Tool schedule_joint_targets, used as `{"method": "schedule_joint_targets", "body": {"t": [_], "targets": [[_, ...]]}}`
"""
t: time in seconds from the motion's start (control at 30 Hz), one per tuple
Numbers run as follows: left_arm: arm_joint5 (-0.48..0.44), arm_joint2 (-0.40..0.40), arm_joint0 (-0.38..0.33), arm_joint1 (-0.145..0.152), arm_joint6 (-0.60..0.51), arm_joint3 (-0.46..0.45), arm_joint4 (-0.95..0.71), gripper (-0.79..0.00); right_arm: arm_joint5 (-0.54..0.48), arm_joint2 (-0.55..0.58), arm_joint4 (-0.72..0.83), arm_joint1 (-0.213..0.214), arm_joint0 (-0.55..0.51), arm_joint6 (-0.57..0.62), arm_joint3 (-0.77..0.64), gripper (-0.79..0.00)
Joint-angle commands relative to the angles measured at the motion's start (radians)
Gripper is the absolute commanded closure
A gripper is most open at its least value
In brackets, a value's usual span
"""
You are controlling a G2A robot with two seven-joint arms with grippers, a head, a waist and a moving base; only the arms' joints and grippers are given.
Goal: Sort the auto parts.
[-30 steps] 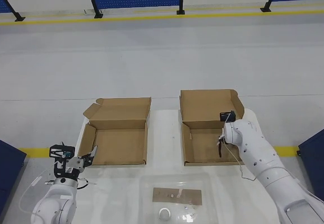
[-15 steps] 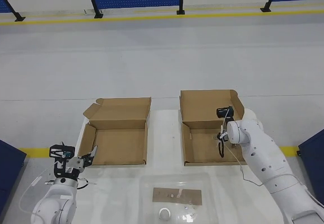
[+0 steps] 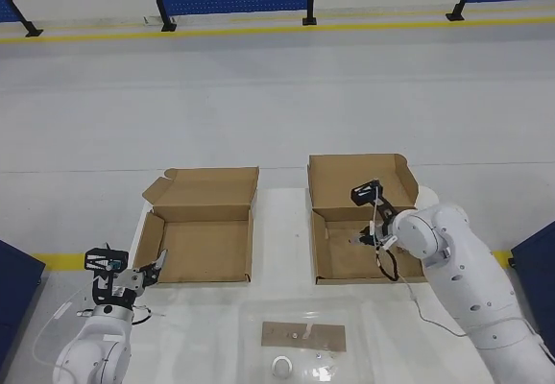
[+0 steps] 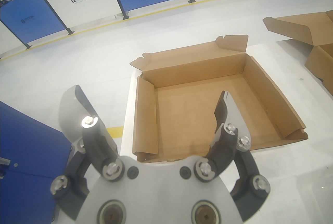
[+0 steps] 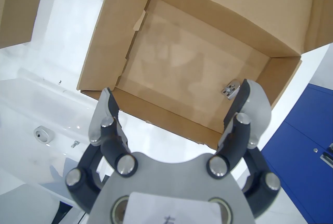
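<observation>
Metal bracket (image 5: pixel 230 89) lying on the floor of the cardboard box (image 3: pixel 354 182) right of centre in the top view, right gripper (image 5: pixel 177 88) spread wide and empty above it; it should probably lift clear of the walls before swinging to the lower-centre tray (image 3: pixel 354 322)
</observation>
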Motion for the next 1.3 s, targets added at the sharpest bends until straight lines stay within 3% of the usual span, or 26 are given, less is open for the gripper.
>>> {"method": "schedule_joint_targets", "body": {"t": [0.0,0.07,0.2,0.43,0.6,0.97,1.1,1.27], "targets": [[0.0,0.0,0.0,0.0,0.0,0.0,0.0,-0.785,0.0,0.0,0.0,0.0,0.0,0.0,0.0,-0.785],[0.0,0.0,0.0,0.0,0.0,0.0,0.0,-0.785,-0.004,-0.001,0.003,0.0,-0.003,-0.008,-0.003,-0.785],[0.0,0.0,0.0,0.0,0.0,0.0,0.0,-0.785,-0.19,0.009,0.049,0.009,-0.017,-0.039,-0.089,-0.785],[0.0,0.0,0.0,0.0,0.0,0.0,0.0,-0.785,-0.445,0.027,0.163,0.03,-0.024,0.058,-0.208,-0.785],[0.0,0.0,0.0,0.0,0.0,0.0,0.0,-0.785,-0.472,-0.093,0.16,0.062,-0.004,0.031,-0.223,-0.785],[0.0,0.0,0.0,0.0,0.0,0.0,0.0,-0.785,-0.485,-0.105,0.161,0.062,-0.01,0.018,-0.233,-0.785],[0.0,0.0,0.0,0.0,0.0,0.0,0.0,-0.785,-0.554,-0.175,0.146,0.077,-0.012,-0.05,-0.27,-0.785],[0.0,0.0,0.0,0.0,0.0,0.0,0.0,-0.785,-0.595,-0.34,0.126,0.126,0.044,-0.091,-0.28,-0.785]]}}
